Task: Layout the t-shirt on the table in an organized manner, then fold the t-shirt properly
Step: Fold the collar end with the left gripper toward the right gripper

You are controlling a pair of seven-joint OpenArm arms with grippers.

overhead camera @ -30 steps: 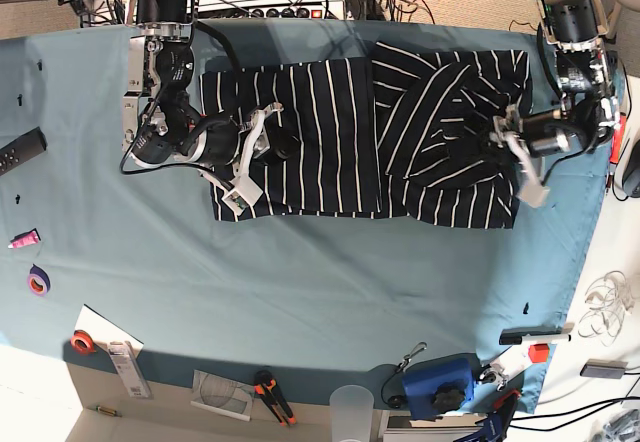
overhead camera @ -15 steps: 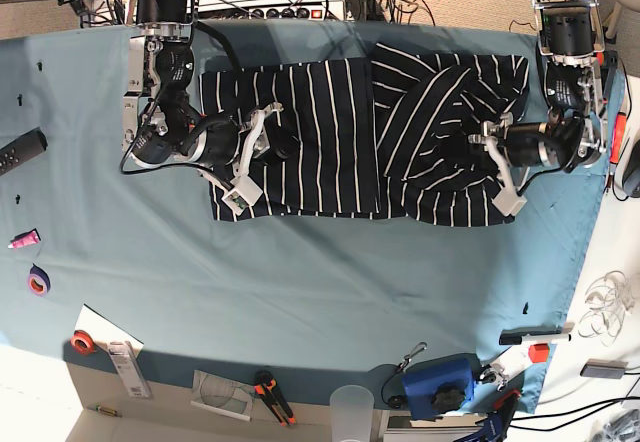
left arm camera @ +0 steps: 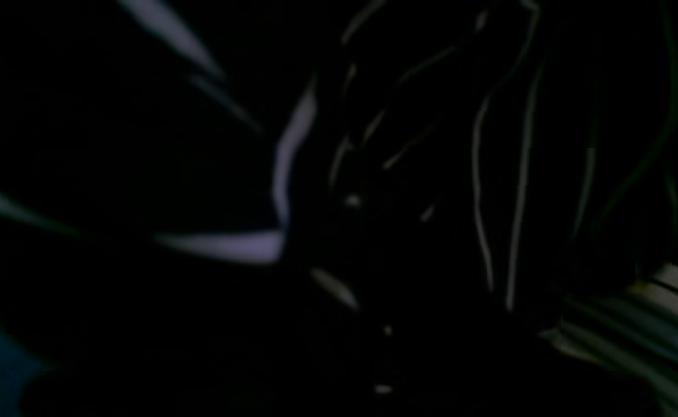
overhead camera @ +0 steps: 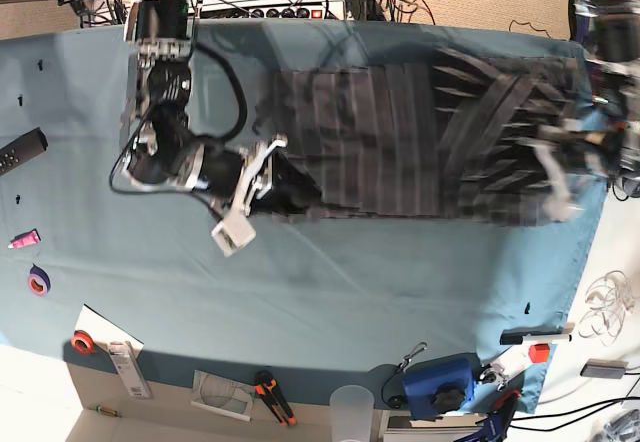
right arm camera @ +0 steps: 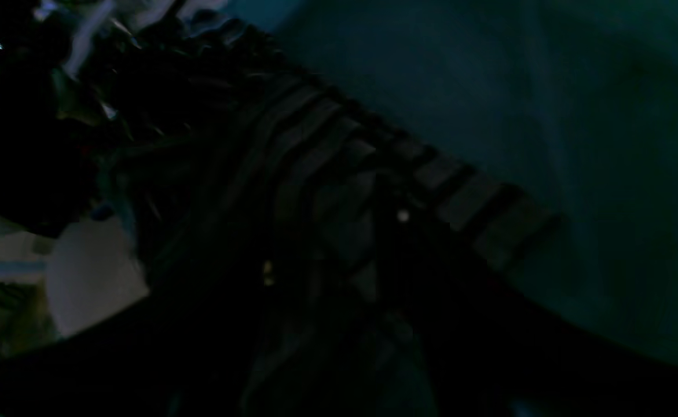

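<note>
The t-shirt [overhead camera: 400,142], dark with thin white stripes, lies stretched across the far half of the teal table [overhead camera: 330,282], smeared by motion. My left gripper [overhead camera: 556,180] is at its right edge, blurred, shut on the cloth. My right gripper [overhead camera: 250,194] is at the shirt's left end, its white fingers [overhead camera: 232,234] part open, with a dark bunch of cloth just beside them. The left wrist view is nearly black, filled with close folds of t-shirt [left arm camera: 489,174]. In the right wrist view, dim striped t-shirt [right arm camera: 327,150] lies on the table [right arm camera: 547,87]. Neither wrist view shows its fingers clearly.
A black remote [overhead camera: 22,150], a pink item [overhead camera: 23,238], a purple tape roll [overhead camera: 38,280] and an orange one [overhead camera: 82,341] line the left edge. Pliers [overhead camera: 272,395], a plastic cup [overhead camera: 352,402] and a blue device [overhead camera: 440,382] sit at the near edge.
The left gripper closed on the shirt's right side and pulled it rightward. The whole shirt has slid right. The right gripper shifted toward the near edge, now at the shirt's left end.
</note>
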